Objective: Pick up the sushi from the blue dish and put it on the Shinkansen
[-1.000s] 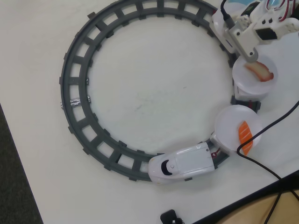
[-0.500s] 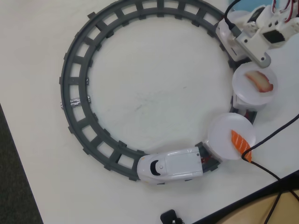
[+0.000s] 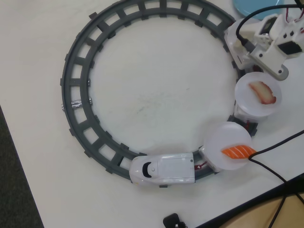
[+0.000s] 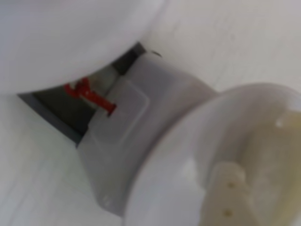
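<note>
The white Shinkansen [image 3: 161, 169] sits on the bottom of the dark grey circular track [image 3: 76, 90]. Three cars trail it, each topped by a round white plate. The nearest plate [image 3: 223, 137] carries an orange salmon sushi [image 3: 237, 152]. The middle plate [image 3: 249, 102] carries a pale red-and-white sushi [image 3: 262, 91]. The blue dish [image 3: 249, 7] shows only partly at the top right edge, with nothing on its visible part. My white gripper [image 3: 274, 71] hovers over the farthest plate, with a pale yellowish sushi at its fingers. The wrist view is blurred: my gripper [image 4: 263, 155] over a white plate [image 4: 178, 179], one finger [image 4: 230, 193] showing.
Black cables run over the arm [image 3: 244, 23] and across the table at the lower right [image 3: 275, 145]. The table edge runs diagonally at the lower right [image 3: 256, 202] and along the left [image 3: 14, 142]. A small black object [image 3: 173, 221] lies at the bottom edge. A red coupling hook [image 4: 91, 96] joins the cars.
</note>
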Robot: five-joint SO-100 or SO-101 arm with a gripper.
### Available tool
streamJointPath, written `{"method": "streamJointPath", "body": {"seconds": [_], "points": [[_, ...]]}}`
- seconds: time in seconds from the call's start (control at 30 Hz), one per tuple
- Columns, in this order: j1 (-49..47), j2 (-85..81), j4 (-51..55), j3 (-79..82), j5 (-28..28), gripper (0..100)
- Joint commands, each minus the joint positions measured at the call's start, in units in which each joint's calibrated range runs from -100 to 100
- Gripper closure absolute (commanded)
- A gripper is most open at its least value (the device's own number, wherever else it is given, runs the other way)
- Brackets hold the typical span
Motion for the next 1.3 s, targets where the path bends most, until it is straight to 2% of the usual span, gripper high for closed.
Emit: {"method": "streamJointPath", "body": {"seconds": [0.0, 0.1, 0.2, 0.7, 0.97, 1.07, 1.27], "points": [[-0.75, -2.9, -3.7, 3.2, 0.08, 77], [-1.36, -2.98, -3.87, 3.64, 0.13, 88], [-1.63, -4.4, -3.87, 3.73, 0.24, 94], [-2.42, -15.68, 5.28, 6.43, -0.23, 96], [-1.63, -38.39, 12.22, 13.25, 0.29, 96], [2.51, -49.08, 14.87, 17.74, -0.13, 96], [17.74, -67.62, 15.98, 31.38, -0.23, 96]]}}
